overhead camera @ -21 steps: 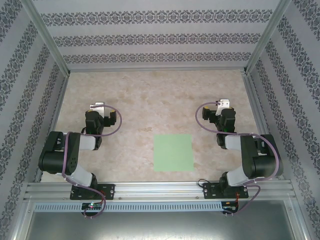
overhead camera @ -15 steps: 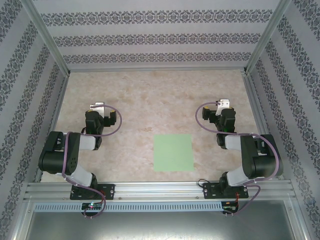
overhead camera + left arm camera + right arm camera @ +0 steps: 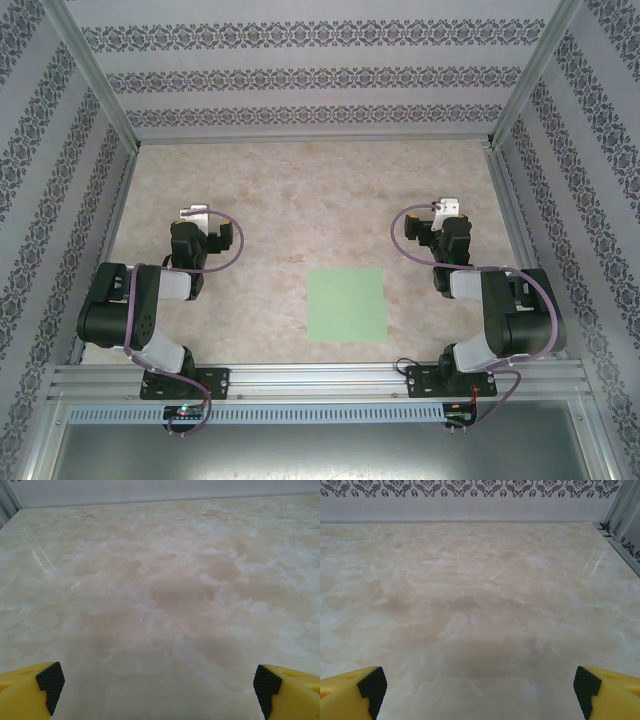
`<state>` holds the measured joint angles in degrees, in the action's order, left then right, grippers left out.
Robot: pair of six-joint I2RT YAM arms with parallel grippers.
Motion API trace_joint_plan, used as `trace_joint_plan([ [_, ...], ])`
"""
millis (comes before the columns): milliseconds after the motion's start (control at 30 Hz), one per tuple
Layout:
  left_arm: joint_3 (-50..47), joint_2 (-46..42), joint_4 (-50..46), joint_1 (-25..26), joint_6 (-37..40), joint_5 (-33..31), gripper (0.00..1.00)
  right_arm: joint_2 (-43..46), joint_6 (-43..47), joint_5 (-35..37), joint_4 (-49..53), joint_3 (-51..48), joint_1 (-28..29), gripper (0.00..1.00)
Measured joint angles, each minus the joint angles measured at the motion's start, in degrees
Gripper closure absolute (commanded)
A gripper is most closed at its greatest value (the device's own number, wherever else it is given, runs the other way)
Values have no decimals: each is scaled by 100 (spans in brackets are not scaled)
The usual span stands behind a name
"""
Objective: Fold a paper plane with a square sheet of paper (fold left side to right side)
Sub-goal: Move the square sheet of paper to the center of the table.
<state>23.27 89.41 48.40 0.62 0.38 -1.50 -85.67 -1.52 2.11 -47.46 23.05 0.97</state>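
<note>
My left hand is spread wide, its two yellow fingers poking in at the lower left and lower right corners of the wrist view, each tipped with a black pad, and between them lies only bare marbled beige table. My right hand is spread just as wide and holds nothing, with the same yellow fingers at the bottom corners of its own view and the table running up to a patterned wall along the top edge. Seen from above, my left hand sits in the left half of the frame, a little above the middle, and my right hand mirrors it in the right half. Both point toward the top of the frame, and the arms fold back to their bases on the metal rail at the bottom. The square sheet of paper lies flat and unfolded on the table, just right of centre in the lower half of the frame, between the arms and nearer the right one, its near edge close to the rail. It is plain light green and well apart from both hands
</note>
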Motion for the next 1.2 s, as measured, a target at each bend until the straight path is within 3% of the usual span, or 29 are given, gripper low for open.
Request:
trace_joint_plan([
  [133,28,-186,-382,0,-2,-2,0,28,-24,33,63,2,-2,2],
  [400,588,-2197,-2398,7,-472,15,0,1587,-358,188,1860,402,-11,2],
  [667,975,-3110,-4164,323,-1495,953,0,2686,-1290,-251,3534,892,59,2],
  [800,1099,-3246,-5014,1217,-1668,1246,2,2839,-1582,-433,4295,1082,374,2],
  [933,1486,-3053,-5565,2476,-1725,1318,11,2865,-1685,-457,4771,1193,623,2],
  [1200,2557,-1141,-6006,4356,-1668,1176,27,2863,-1792,-343,5149,1349,684,2],
])
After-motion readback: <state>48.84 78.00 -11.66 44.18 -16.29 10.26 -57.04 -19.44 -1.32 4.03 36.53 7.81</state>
